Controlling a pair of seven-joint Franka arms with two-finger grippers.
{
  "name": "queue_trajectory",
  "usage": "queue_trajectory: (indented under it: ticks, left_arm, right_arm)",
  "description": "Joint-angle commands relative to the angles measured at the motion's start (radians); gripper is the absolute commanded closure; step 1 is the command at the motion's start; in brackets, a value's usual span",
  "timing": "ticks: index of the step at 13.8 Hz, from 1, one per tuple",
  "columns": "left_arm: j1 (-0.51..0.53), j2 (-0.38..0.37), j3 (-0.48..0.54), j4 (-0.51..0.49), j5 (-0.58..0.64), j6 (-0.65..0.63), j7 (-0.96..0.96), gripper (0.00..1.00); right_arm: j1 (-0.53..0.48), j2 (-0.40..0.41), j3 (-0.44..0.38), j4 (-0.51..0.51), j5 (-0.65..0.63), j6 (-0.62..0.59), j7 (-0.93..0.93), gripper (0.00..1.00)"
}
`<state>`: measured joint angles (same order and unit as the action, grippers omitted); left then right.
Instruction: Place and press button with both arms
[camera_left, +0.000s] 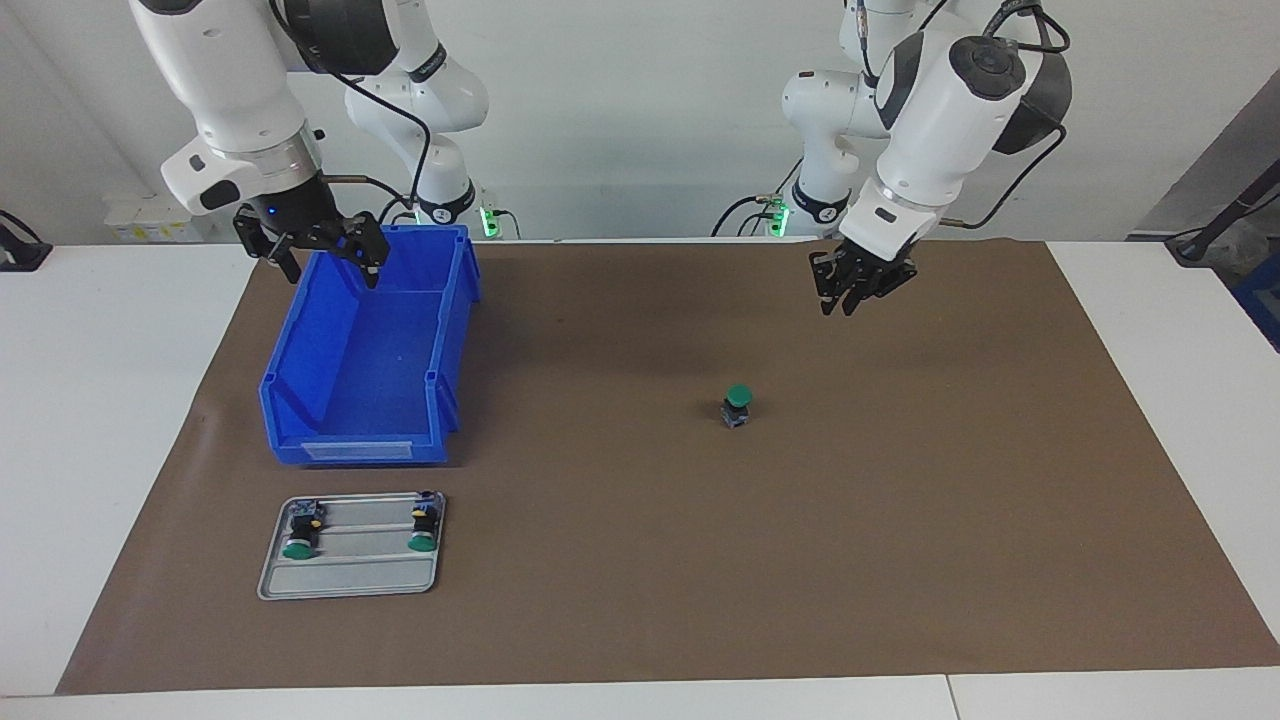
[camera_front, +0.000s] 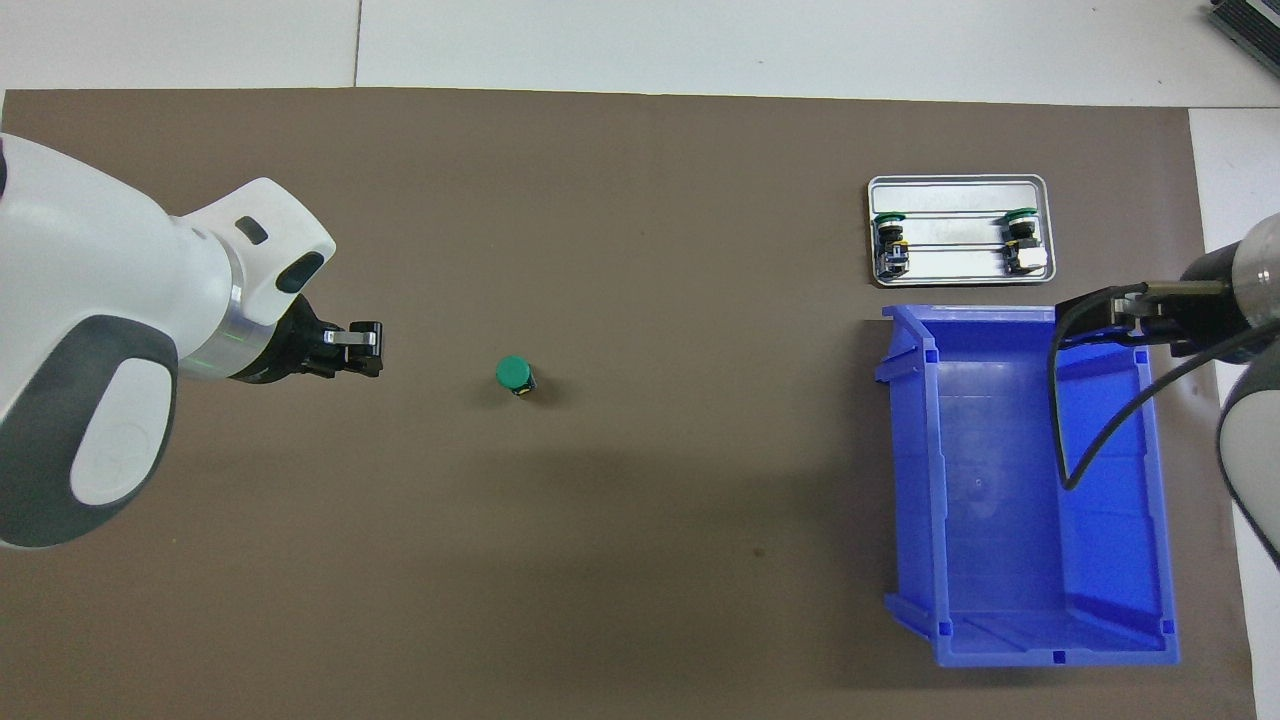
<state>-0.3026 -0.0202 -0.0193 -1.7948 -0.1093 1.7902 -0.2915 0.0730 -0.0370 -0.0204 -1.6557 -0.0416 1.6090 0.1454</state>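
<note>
Button (camera_left: 737, 404) upright on mat (camera_left: 900, 520)

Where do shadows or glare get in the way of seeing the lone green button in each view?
Facing view: even light, the button stands clear on the brown mat with barely any shadow. Overhead view: a broad soft shadow lies on the mat nearer the robots than the button, not covering it; mild sheen on the metal tray. No glare hides the button in either view.
</note>
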Motion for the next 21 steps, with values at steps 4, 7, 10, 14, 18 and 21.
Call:
queue_trajectory:
  ticks: [4,7,10,14,18,21]
  left_arm:
    - [-0.101,0.037,0.007,-0.116,0.022,0.25,-0.198,1.0]
    - [-0.113,0.075,0.007,-0.147,0.022,0.362,-0.215,1.0]
    - [-0.125,0.085,0.009,-0.179,0.022,0.445,-0.215,1.0]
    - [-0.164,0.114,0.009,-0.225,0.023,0.514,-0.218,1.0]
    - [-0.182,0.169,0.009,-0.222,0.08,0.525,-0.222,1.0]
    - [-0.187,0.187,0.009,-0.222,0.083,0.543,-0.222,1.0]
  right_arm:
    - [0.001,-0.007,-0.004,-0.004,0.02,-0.003,0.006,0.0]
    - [-0.001,-0.007,-0.004,-0.004,0.02,-0.003,0.006,0.0]
    - [0.001,-0.007,-0.004,-0.004,0.02,-0.003,0.006,0.0]
    - [0.001,-0.007,-0.004,-0.004,0.02,-0.003,0.006,0.0]
    - [0.01,-0.009,-0.004,-0.006,0.02,-0.012,0.005,0.0]
    - [0.004,-0.009,-0.004,-0.007,0.02,-0.012,0.003,0.0]
